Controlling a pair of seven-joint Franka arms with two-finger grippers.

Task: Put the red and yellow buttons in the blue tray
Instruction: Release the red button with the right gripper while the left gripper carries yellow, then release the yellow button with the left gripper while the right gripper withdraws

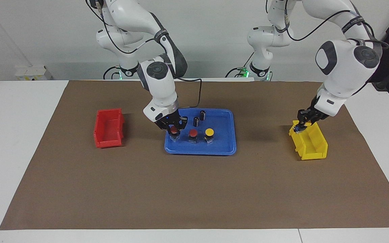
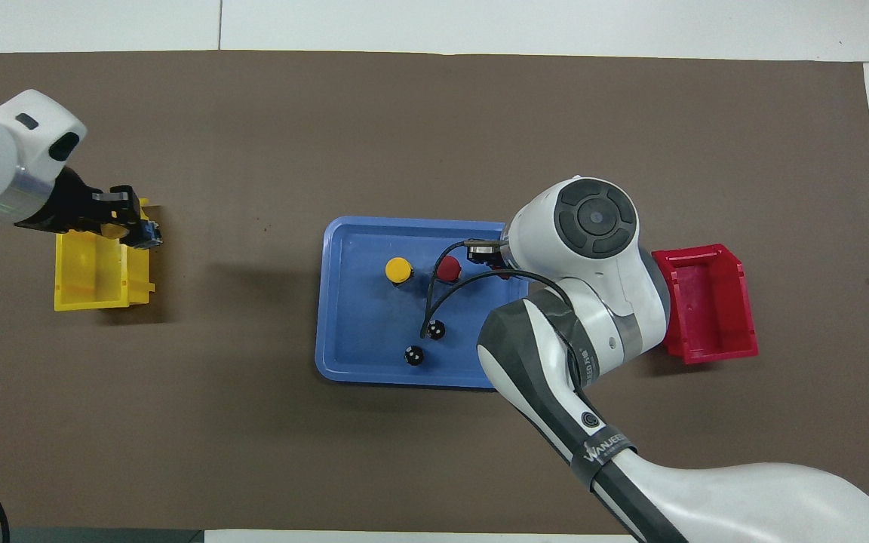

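Observation:
The blue tray (image 1: 222,143) (image 2: 359,332) lies mid-table. In it stand a red button (image 1: 193,133) (image 2: 448,268) and a yellow button (image 1: 209,132) (image 2: 398,268), side by side. My right gripper (image 1: 174,130) is down in the tray, toward the right arm's end, shut around the cap of a second red button (image 1: 173,129) whose body hangs just above the tray floor. The overhead view hides this under the arm. My left gripper (image 1: 300,128) (image 2: 133,228) is over the rim of the yellow bin (image 1: 312,143) (image 2: 91,275), shut on a yellow button (image 1: 297,130), mostly hidden.
Two capless dark cylinders (image 1: 202,114) (image 1: 196,121) stand in the tray, nearer the robots than the buttons; they also show in the overhead view (image 2: 435,329) (image 2: 413,354). A small red bin (image 1: 109,128) (image 2: 706,302) sits toward the right arm's end. A brown mat covers the table.

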